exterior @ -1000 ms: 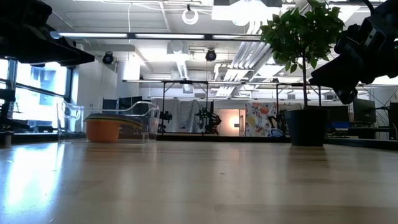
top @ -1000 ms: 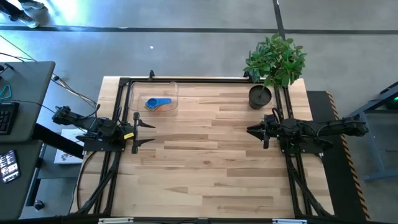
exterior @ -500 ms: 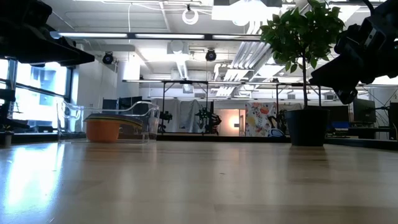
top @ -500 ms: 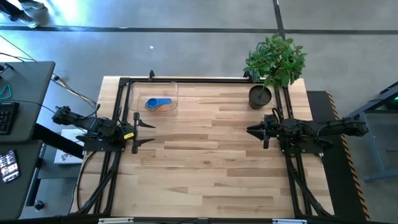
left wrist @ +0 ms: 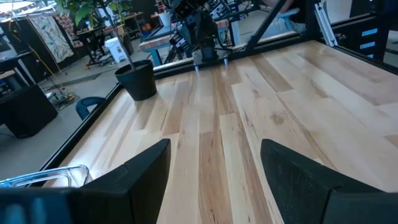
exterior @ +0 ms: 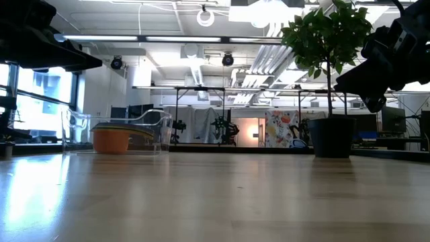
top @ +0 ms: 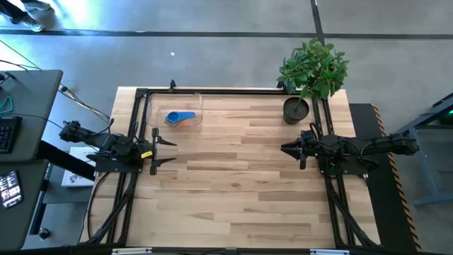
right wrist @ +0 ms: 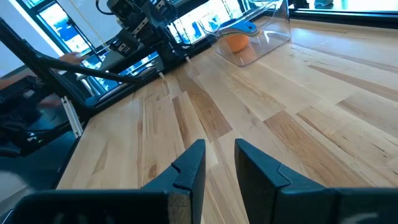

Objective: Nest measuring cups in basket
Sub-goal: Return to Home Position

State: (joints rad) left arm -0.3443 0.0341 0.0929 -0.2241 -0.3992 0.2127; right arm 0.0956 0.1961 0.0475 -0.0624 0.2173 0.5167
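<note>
Cups (top: pixel 178 117) lie nested in the basket (top: pixel 175 99) at the table's (top: pixel 241 191) far left corner, blue on top. From above, the left gripper (top: pixel 168 151) sits at the left edge just near of the basket, level and pointing inward, its fingers wide apart and empty. The right gripper (top: pixel 285 149) faces it from the right edge, near of the pot (top: pixel 296 110), and narrows almost to a point. At table height the basket stands on the left with an orange cup (exterior: pixel 111 141) at the stack's bottom, and both arms hang dark above the board, clear of it. The left wrist view shows its own fingers (left wrist: pixel 144 169) spread over bare wood, a basket corner beside them and the other arm far across. The right wrist view shows its fingers (right wrist: pixel 189 167) a narrow gap apart, gripping nothing, with basket and cups far off by the left arm (right wrist: pixel 143 25).
</note>
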